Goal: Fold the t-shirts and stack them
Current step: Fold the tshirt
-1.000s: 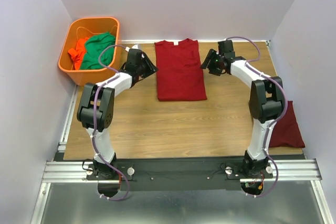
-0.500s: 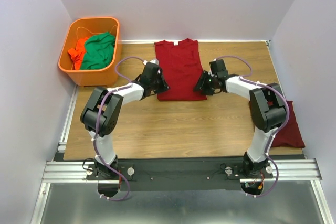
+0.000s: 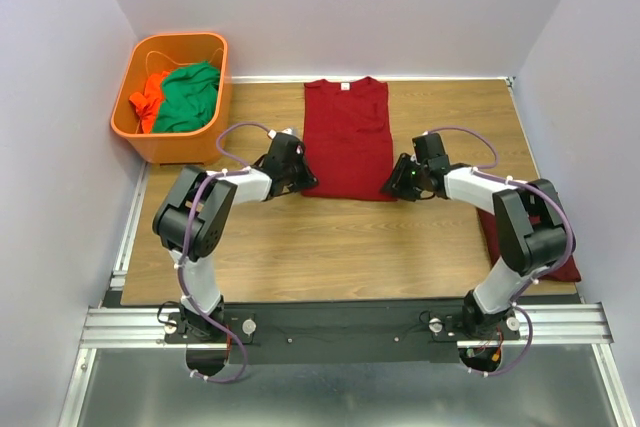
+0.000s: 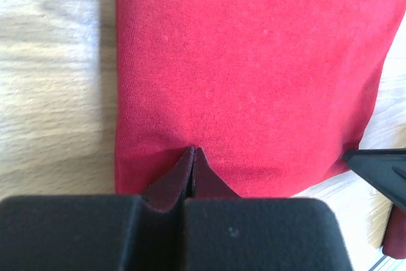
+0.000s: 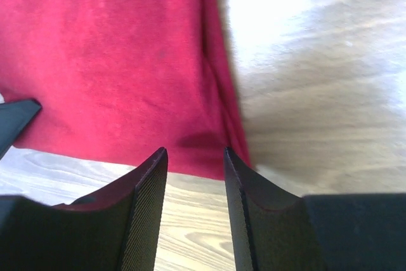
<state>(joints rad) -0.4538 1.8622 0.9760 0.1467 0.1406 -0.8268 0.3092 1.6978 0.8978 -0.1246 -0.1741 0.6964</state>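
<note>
A maroon t-shirt (image 3: 347,142) lies folded into a long strip in the middle of the table, its white neck label (image 3: 345,85) at the far end. My left gripper (image 3: 300,179) is shut at its near left corner. In the left wrist view the closed tips (image 4: 192,152) lie over the t-shirt's (image 4: 254,74) near hem, with no cloth showing between them. My right gripper (image 3: 392,187) is open at the near right corner. Its fingers (image 5: 195,157) straddle the cloth at the hem (image 5: 108,61). A second folded maroon t-shirt (image 3: 562,269) lies at the table's right edge, mostly hidden by the right arm.
An orange basket (image 3: 180,39) stands at the far left corner, holding a green garment (image 3: 188,97) and a bright orange one (image 3: 150,97). Walls close in the table on the left, back and right. A metal rail runs along the near edge.
Both grippers have come from beside the shirt's middle down to the near corners. The left jaws have shut and the right jaws have narrowed. The shirt has shifted slightly.
</note>
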